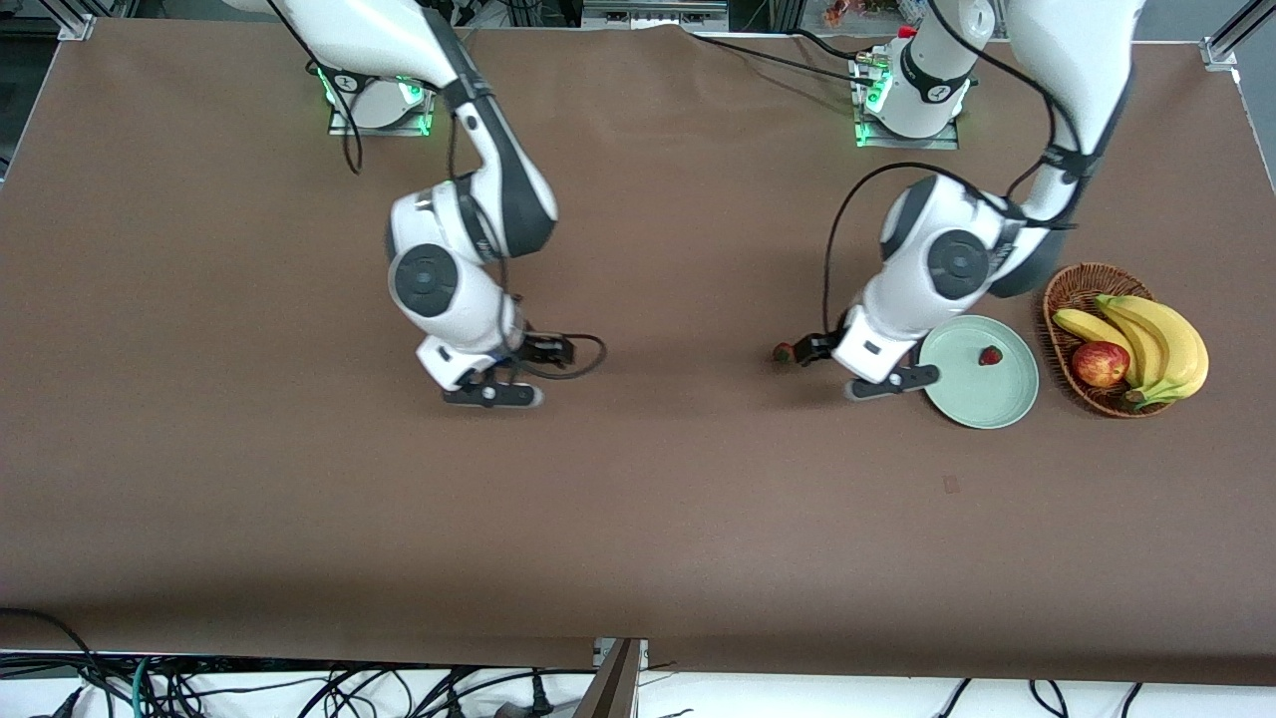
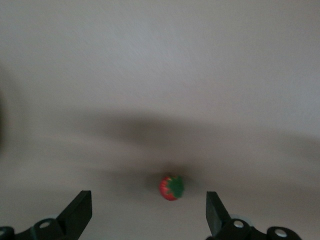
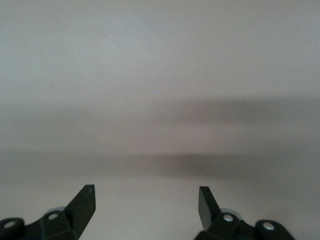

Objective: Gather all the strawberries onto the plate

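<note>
Brown cloth covers the whole long counter (image 1: 299, 479), smooth and flat. Metal frame bars stand at its corners, and a tangle of black cables lies on the floor by the edge nearest the front camera.

The left hand (image 2: 147, 212) hangs low over the counter, just beside the round pale mint-green plate (image 1: 1007, 399). Its two black fingers (image 2: 80, 210) are spread wide apart and hold nothing. In the left wrist view a tiny red strawberry with a green leafy cap (image 2: 171, 187) lies on the cloth between the two fingers, not touching either one. In the front view this same berry (image 1: 784, 351) peeks out by the hand, toward the right arm's end of the table from the plate.

A second small red strawberry (image 1: 990, 355) lies inside the plate, near the middle. I can see only these two berries.

The right hand (image 3: 146, 210) moves low over bare cloth in the middle of the counter, well apart from the plate. Its fingers are spread wide too, with nothing between them.

A brown wicker basket (image 1: 1072, 289) sits just beside the plate, toward the left arm's end of the table. It holds a bunch of yellow bananas (image 1: 1156, 344) and a round red apple (image 1: 1100, 363). The left arm's white body covers part of the plate's edge in the front view.
</note>
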You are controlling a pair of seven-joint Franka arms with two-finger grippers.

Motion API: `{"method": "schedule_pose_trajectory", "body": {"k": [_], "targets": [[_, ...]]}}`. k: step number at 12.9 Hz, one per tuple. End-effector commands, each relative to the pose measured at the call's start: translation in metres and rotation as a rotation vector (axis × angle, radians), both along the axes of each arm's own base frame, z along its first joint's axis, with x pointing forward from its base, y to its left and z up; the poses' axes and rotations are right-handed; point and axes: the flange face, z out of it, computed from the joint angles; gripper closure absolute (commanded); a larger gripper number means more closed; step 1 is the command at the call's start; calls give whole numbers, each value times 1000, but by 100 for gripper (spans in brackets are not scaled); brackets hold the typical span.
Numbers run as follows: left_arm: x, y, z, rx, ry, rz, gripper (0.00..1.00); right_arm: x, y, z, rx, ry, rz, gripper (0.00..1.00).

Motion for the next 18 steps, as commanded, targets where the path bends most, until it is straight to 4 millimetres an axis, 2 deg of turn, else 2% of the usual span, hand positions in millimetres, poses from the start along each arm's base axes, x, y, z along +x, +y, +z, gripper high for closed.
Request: {"method": "schedule_pose_trajectory", "body": {"k": [1,3,4,6,7,8,9,10,11,13,15,16,18], "targets": [[-6,-18,-42,27,-15,51,0,-64,-66,-25,13,35,61,8],[-14,-26,-68,38,10,58,0,-102,-94,-58,-4,-23,60,8],[-15,-28,-74,29,13,57,0,-119,-104,-76,-22,-48,68,8],[-19,-30,-81,25,23,63,0,-140,-111,-102,-56,-97,81,8],[-20,-32,-81,26,25,74,0,-144,-113,-111,-70,-109,86,9],[-23,-38,-80,21,27,72,13,-146,-111,-115,-75,-108,92,13],[-23,-38,-79,21,28,71,36,-147,-111,-116,-75,-106,92,17],[-23,-38,-79,24,32,72,54,-147,-111,-116,-74,-106,92,22],[-24,-38,-80,26,36,72,64,-147,-111,-116,-74,-106,92,30],[-24,-38,-80,27,37,71,66,-147,-111,-116,-74,-106,94,48],[-21,-38,-74,27,28,67,69,-146,-110,-115,-73,-109,97,71],[-15,-31,-64,38,33,72,73,-144,-109,-114,-71,-113,112,77],[15,-11,-29,21,71,54,74,-138,-106,-109,-61,-127,136,84]]}}
